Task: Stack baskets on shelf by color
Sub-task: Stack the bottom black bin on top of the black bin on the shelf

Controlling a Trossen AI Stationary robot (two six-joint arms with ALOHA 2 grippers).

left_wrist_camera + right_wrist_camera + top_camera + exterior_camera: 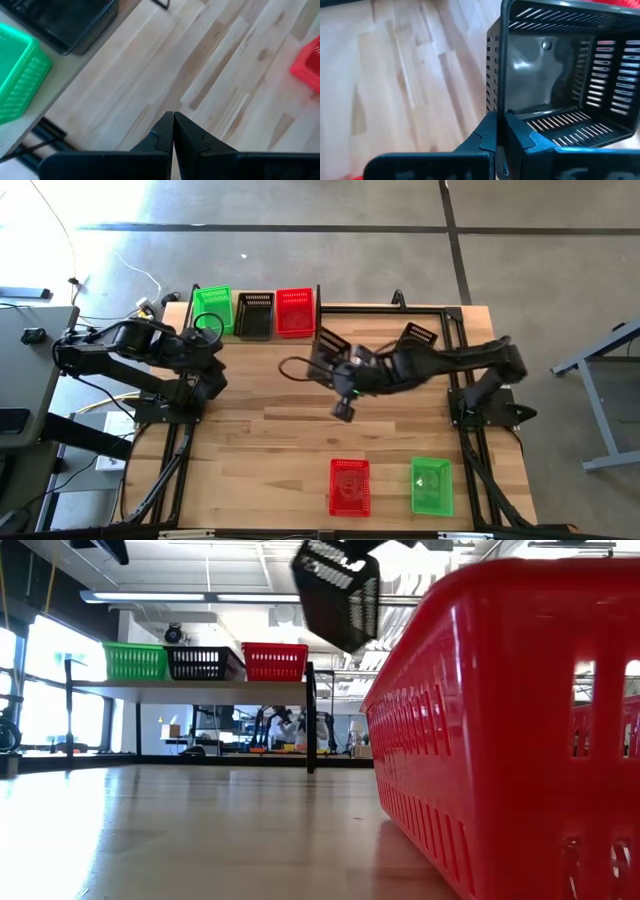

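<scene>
Above the table's middle: right gripper [501,131] carries a black basket [328,352], fingers pinched on its rim; in the low view the basket hangs tilted, high off the tabletop [270,450].
Grip: jaws narrow, one finger inside the wall and one outside; the basket's opening faces the wrist camera.
Right arm pose: reaching from the table's right edge toward the centre, forearm roughly level, wrist turned toward the shelf [190,690].
Key relation: the shelf lies beyond the carried basket, at the table's far left; on it stand a green basket [212,310], a black shelf basket [254,314] and a red shelf basket [294,311] side by side, long axes running away from the table's middle; judged target is the black one in the middle, so the carried basket likely needs levelling and its long axis turned to match.
Nearer arm: the left gripper [173,131] sits just beside the shelf, fingers closed on nothing, waiting.
Remaining on the tabletop: a red basket [349,486] and a green near basket [431,485] at the near edge; another black basket [420,335] behind the right arm.
</scene>
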